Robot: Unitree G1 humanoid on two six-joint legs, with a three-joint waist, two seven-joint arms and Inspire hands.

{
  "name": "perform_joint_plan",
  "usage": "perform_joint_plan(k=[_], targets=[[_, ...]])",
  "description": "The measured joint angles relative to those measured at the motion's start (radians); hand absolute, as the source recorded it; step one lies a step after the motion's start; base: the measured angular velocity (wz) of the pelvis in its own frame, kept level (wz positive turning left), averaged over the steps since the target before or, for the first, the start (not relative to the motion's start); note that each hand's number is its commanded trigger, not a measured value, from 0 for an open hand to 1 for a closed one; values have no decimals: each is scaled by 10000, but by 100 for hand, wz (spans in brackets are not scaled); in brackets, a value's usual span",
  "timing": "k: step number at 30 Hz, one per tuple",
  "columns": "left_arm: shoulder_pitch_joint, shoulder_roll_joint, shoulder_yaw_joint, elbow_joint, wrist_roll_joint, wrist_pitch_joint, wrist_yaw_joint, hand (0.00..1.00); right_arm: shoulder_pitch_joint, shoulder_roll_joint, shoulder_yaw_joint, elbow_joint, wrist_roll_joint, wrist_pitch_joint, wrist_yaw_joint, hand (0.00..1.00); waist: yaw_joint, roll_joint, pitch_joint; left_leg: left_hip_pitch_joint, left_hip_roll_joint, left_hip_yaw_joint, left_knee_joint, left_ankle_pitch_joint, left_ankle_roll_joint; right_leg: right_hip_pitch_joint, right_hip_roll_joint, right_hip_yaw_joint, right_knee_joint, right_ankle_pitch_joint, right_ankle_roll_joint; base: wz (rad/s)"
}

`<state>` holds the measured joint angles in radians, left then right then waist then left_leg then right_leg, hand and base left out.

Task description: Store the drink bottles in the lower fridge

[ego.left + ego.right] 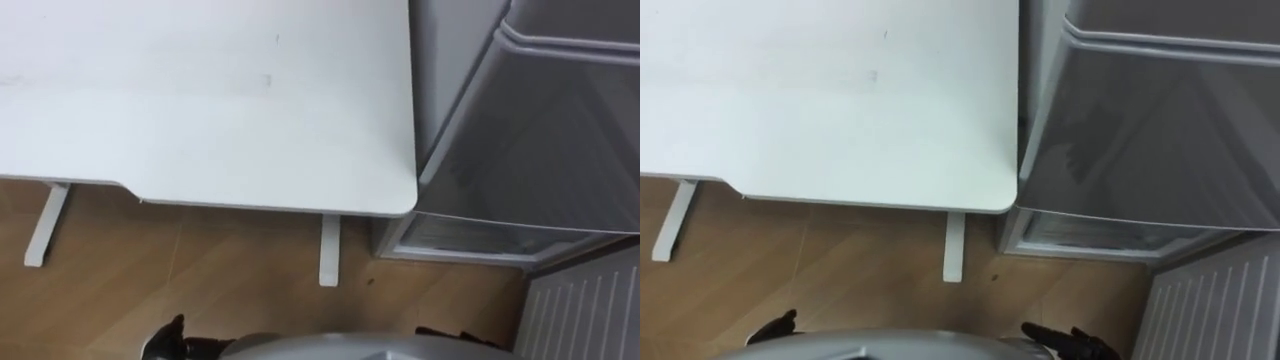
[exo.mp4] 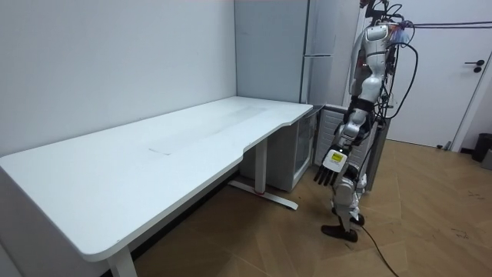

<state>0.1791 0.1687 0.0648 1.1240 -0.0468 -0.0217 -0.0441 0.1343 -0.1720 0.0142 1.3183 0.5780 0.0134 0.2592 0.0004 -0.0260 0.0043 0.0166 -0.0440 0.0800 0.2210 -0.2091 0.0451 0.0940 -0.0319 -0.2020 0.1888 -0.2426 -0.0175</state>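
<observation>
Looking down, starting far left: a white desk leg (image 1: 45,225) planted on the wooden floor (image 1: 220,280), and above it the broad white desk (image 1: 200,100), running across to a rounded corner with a second leg (image 1: 329,250) beneath.

Down at the bottom edge, left hand (image 1: 775,328), just a dark tip peeking in. Clearer in the room view: hanging at the robot's side, fingers straight, relaxed and pointing down, nothing in them.

Further right along the same edge, right hand (image 1: 1070,342), a dark shape low in the eye views. Spread or curled, cannot tell.

Just beside the desk corner, the tall grey fridge (image 1: 455,60). Beneath the seam of its upper door, the closed middle door: a greyish, sheeny front sloping down to the open, white-framed lower fridge at its foot. Contents of that compartment: cannot make out.

Far right corner, a ribbed white panel (image 1: 585,310) just beside the lower fridge.

Over to the room view: standing upright at the desk's far end, facing the fridge, with a white room door (image 2: 453,77) behind.

Whereabouts of the drinks: cannot tell.
</observation>
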Motion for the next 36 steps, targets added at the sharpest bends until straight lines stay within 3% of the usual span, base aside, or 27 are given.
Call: perform_joint_plan(k=[2,6,9,14,16,24,28,32,36], targets=[[-67,-10,-32,-1,12,3,-32,0,-1,1,-6,-5,-6,-6,-122,0,-20,-23,54,143,15,3,-68,-4,2,103,-2,37,-11,1,1,-5],[-118,-16,-144,3,8,112,-79,0,-165,7,-373,-131,-742,8,-628,0,-216,114,46,173,31,10,-153,-14,17,87,-6,99,-18,24,19,-2],[-130,2,-329,8,-6,163,-80,0,-185,3,-386,-423,-1307,-11,-1208,0,-238,177,42,296,73,258,-250,-14,17,58,17,367,-33,24,19,-21],[-213,3,-277,5,351,151,-140,0,-215,-7,-1017,-1160,-2591,-82,-2203,0,-385,129,5,315,125,544,-337,-12,15,-93,62,641,-9,66,4,-21],[-216,32,-261,-31,626,157,-161,0,-48,-16,-1548,-2360,-3336,-98,-2826,0,-540,110,6,317,125,617,-341,-11,14,-113,87,694,-13,72,7,-10],[-403,96,-266,-498,1296,180,-343,0,137,-7,-1824,-6366,-4422,-401,-4626,0,-792,-158,3,487,155,855,-344,-10,12,-116,156,1181,-15,136,-4,-18],[-381,96,-264,-689,1544,244,-372,0,794,-6,-2216,-9422,-4650,-380,-5255,0,-1046,-253,-59,456,134,854,-351,-11,11,-174,154,1234,-69,133,7,-2],[-324,79,-263,-888,1782,309,-344,0,923,-23,-2555,-10314,-5129,-462,-5940,0,-1071,-332,-103,448,158,1086,-505,-10,10,-375,221,1506,-5,157,12,-19],[-149,83,-160,-1204,1790,320,-342,0,899,-61,-3400,-10667,-5157,-485,-6765,0,-1329,-372,-126,433,157,1100,-565,-9,11,-417,214,1530,10,217,44,-5]])
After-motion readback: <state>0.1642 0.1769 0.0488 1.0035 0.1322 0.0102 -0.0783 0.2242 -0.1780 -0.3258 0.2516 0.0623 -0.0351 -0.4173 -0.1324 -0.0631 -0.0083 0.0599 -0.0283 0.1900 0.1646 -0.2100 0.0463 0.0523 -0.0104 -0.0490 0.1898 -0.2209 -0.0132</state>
